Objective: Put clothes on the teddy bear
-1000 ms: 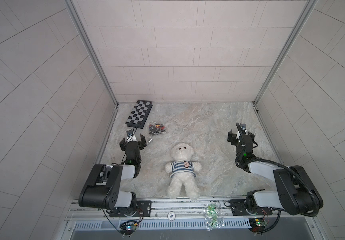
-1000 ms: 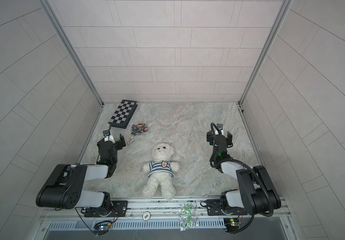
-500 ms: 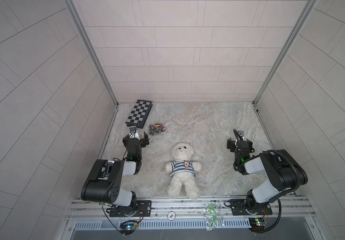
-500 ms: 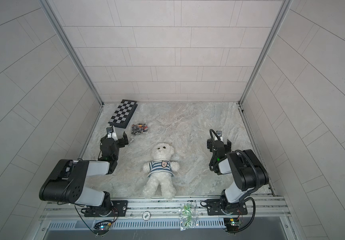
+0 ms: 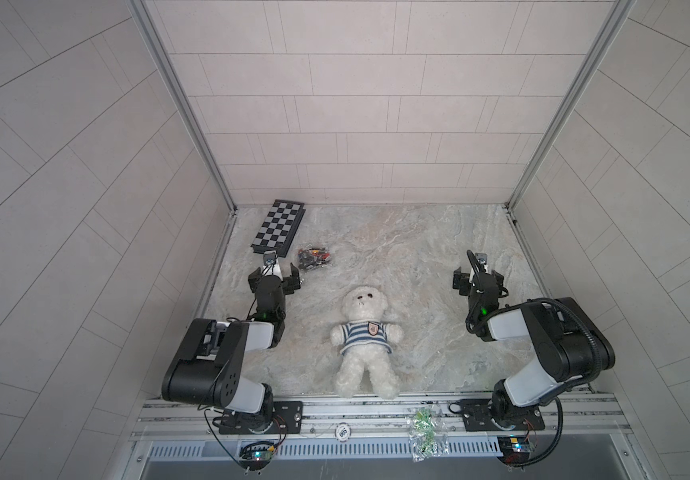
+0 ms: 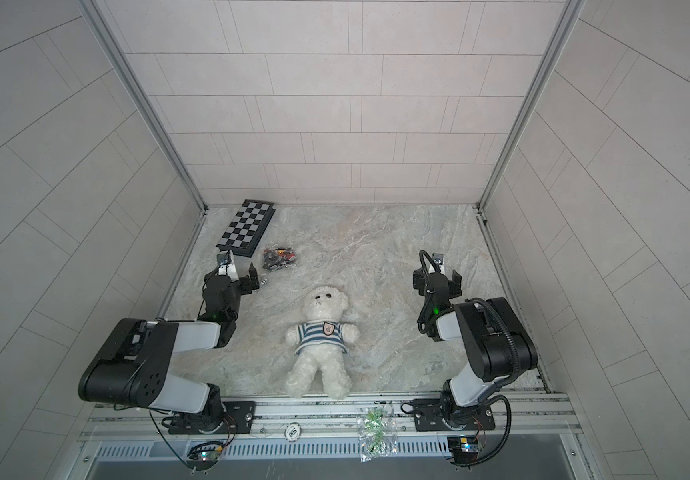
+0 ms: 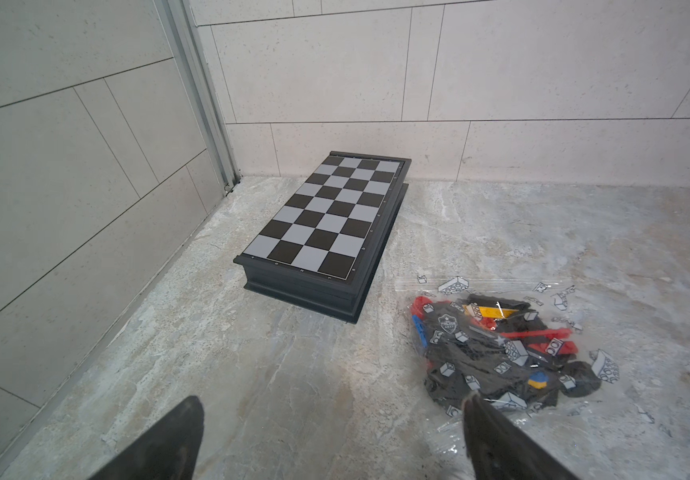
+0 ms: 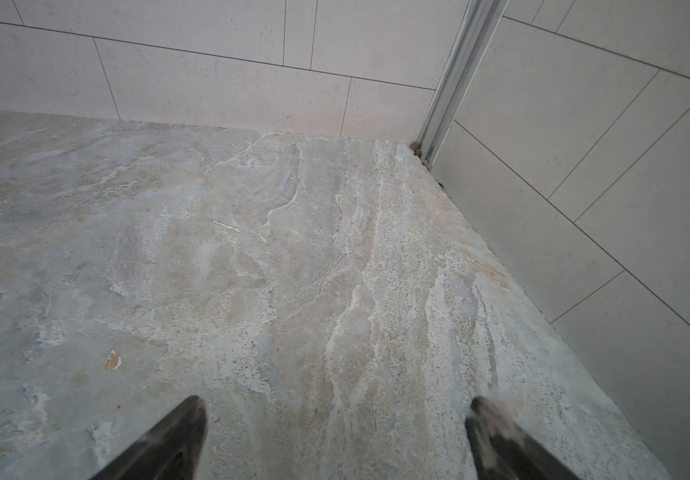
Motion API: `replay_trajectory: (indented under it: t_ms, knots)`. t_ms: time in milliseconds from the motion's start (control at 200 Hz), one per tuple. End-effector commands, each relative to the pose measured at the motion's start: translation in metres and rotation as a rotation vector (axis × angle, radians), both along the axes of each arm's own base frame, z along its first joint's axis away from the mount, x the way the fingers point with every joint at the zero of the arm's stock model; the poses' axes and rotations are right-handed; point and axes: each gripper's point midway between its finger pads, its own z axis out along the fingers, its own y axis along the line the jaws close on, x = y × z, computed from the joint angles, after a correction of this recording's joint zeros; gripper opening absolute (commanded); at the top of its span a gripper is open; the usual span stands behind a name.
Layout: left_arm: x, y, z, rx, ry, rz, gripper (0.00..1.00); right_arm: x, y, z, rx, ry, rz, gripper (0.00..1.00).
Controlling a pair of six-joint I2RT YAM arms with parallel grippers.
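Teddy bear (image 5: 364, 365) is lying face-up wearing a striped shirt (image 5: 363, 336), dressing seemingly finished, while left gripper (image 7: 330, 405) and right gripper (image 8: 338, 401) are hovering wide open, empty, needing only parking.

Tabletop (image 5: 418, 257): teddy bear (image 5: 363, 306), chessboard (image 5: 278, 226), brick bag (image 5: 314, 258).
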Motion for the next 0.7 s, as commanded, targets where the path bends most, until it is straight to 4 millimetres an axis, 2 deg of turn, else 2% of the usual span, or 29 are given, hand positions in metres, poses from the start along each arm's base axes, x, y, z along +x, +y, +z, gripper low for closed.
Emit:
replay_trajectory:
  t_ms: [0, 696]
  knots:
    - [0.0048, -0.0006, 0.0069, 0.007, -0.013, 0.0, 1.0, 0.0014, 0.0004, 0.003, -0.008, -0.005, 0.006, 1.0]
    - [0.0054, -0.0008, 0.0072, 0.007, -0.014, 0.0, 1.0, 0.0013, 0.0007, 0.0025, -0.004, -0.005, 0.007, 1.0]
